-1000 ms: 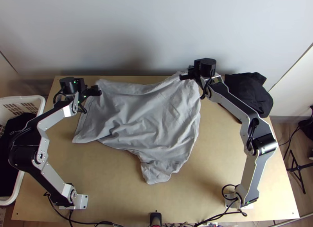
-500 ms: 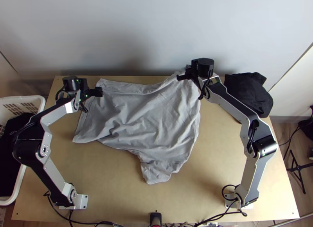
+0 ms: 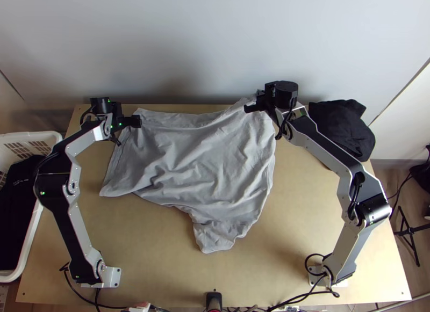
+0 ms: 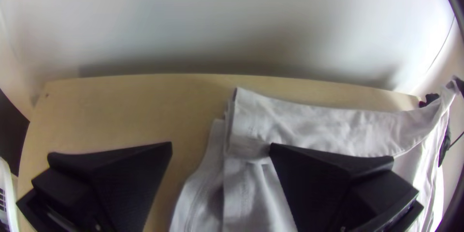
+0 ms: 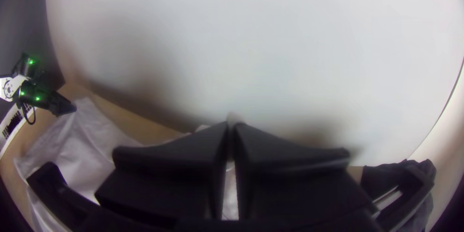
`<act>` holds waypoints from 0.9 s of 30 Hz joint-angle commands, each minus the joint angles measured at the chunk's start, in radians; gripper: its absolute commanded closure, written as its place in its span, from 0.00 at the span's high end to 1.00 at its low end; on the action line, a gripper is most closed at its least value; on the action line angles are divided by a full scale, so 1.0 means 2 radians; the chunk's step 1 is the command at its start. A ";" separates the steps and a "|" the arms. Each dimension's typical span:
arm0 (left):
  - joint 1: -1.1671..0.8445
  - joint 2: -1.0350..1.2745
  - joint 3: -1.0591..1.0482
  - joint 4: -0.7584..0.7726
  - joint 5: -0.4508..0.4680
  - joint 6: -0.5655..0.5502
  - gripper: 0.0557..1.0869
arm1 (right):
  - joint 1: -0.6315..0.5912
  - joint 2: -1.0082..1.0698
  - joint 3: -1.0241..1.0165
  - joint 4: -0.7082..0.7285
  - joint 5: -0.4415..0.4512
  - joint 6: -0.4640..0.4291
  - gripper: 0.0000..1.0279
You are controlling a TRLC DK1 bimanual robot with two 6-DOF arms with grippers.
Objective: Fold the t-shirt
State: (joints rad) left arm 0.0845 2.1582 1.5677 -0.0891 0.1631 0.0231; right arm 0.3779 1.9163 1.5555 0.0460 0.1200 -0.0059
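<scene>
The light grey t-shirt [image 3: 199,156] lies spread but wrinkled across the table's far half, one part pointing at the near edge. At its far left corner is my left gripper [image 3: 137,122]. In the left wrist view this gripper [image 4: 221,147] stands open, one finger over the shirt [image 4: 251,183], the other over bare wood. My right gripper [image 3: 251,107] holds the shirt's far right part, drawn up near the wall. The right wrist view has that gripper [image 5: 232,128] shut on a bit of grey cloth, the shirt [image 5: 87,140] stretching away from it.
A black cloth [image 3: 341,129] lies bunched at the table's far right. Left of the table stands a white basket [image 3: 45,137] with dark cloth inside. The wall [image 3: 215,43] rises close behind the far edge. Bare wood [image 3: 145,247] lies nearer the arms' bases.
The left gripper has shifted slightly right and toward the wall, its arm straightening. The right arm's elbow has swung a little outward, its gripper almost in place. The shirt lies nearly as before.
</scene>
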 commanded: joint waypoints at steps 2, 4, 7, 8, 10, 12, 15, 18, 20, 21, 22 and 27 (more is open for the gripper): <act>0.001 0.043 0.055 -0.034 0.001 -0.002 0.95 | 0.002 -0.012 -0.009 -0.001 0.007 -0.009 0.03; -0.002 0.043 0.055 -0.034 0.002 -0.002 0.95 | 0.004 -0.012 -0.009 -0.001 0.010 -0.011 0.03; -0.002 0.043 0.064 -0.037 0.006 -0.015 0.95 | 0.008 -0.012 -0.009 -0.001 0.012 -0.012 0.03; -0.002 0.043 0.069 -0.041 0.010 -0.022 0.95 | 0.009 -0.012 -0.009 0.000 0.013 -0.014 0.03; -0.004 0.044 0.077 -0.048 0.011 -0.030 0.95 | 0.011 -0.012 -0.009 0.001 0.014 -0.014 0.03; -0.007 0.039 0.078 -0.048 0.011 -0.033 0.95 | 0.012 -0.010 -0.009 0.002 0.015 -0.014 0.03; -0.010 0.032 0.082 -0.051 0.011 -0.038 0.95 | 0.013 -0.009 -0.011 0.003 0.016 -0.013 0.03; -0.015 0.033 0.092 -0.070 0.014 -0.046 0.95 | 0.013 -0.008 -0.012 0.004 0.016 -0.012 0.03; -0.020 0.033 0.092 -0.073 0.014 -0.050 0.95 | 0.013 -0.008 -0.012 0.005 0.016 -0.013 0.03; -0.023 0.033 0.091 -0.074 0.014 -0.053 0.95 | 0.013 -0.008 -0.013 0.005 0.017 -0.014 0.03; -0.025 0.033 0.092 -0.075 0.014 -0.060 0.95 | 0.013 -0.009 -0.014 0.005 0.017 -0.014 0.03; -0.032 0.038 0.093 -0.082 0.024 -0.066 0.95 | 0.012 -0.012 -0.019 0.005 0.017 -0.020 0.03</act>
State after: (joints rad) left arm 0.0406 2.2261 1.7451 -0.2317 0.1993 -0.0875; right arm 0.4023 1.8980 1.5284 0.0536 0.1524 -0.0353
